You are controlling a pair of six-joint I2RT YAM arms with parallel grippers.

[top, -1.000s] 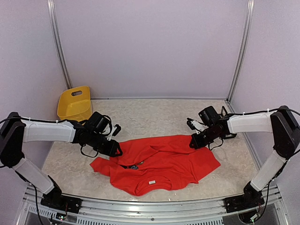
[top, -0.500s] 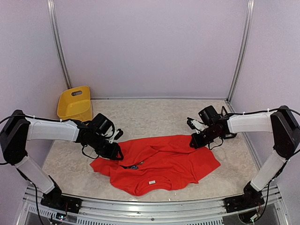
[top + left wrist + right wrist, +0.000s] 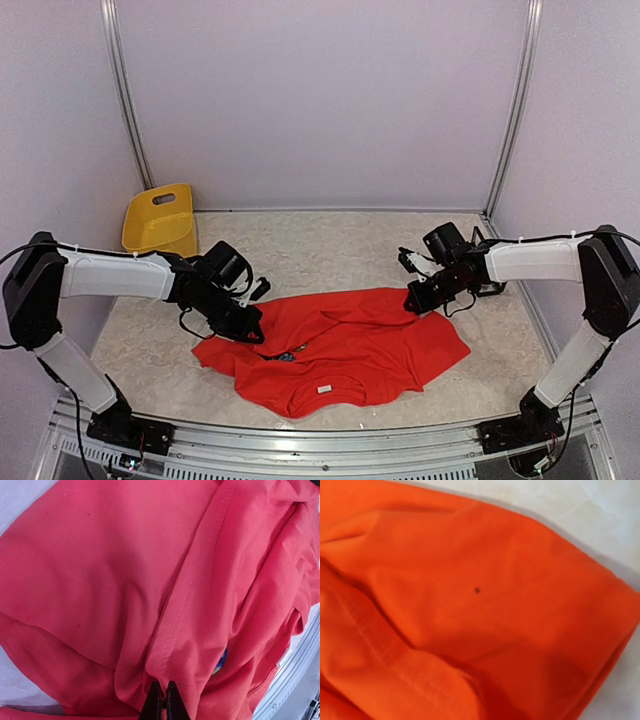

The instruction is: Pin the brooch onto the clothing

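Observation:
The clothing (image 3: 360,345), a bright red-orange T-shirt, lies crumpled on the table with its white neck label (image 3: 324,388) toward the front. The brooch (image 3: 285,355) is a small dark and blue thing lying in a fold near the collar. In the left wrist view (image 3: 221,660) it peeks out blue between folds. My left gripper (image 3: 250,327) is shut on a pinched fold beside a seam at the shirt's left side (image 3: 160,700). My right gripper (image 3: 413,300) is at the shirt's far right corner. Bunched cloth (image 3: 470,630) hides its fingers in the right wrist view.
A yellow bin (image 3: 160,220) stands at the back left of the table. Metal frame posts and pale walls close in the back and sides. The table's front rail (image 3: 320,440) runs just in front of the shirt.
My left gripper has moved slightly right and toward the shirt's middle, now pinching the cloth. The right arm and the brooch have not visibly moved.

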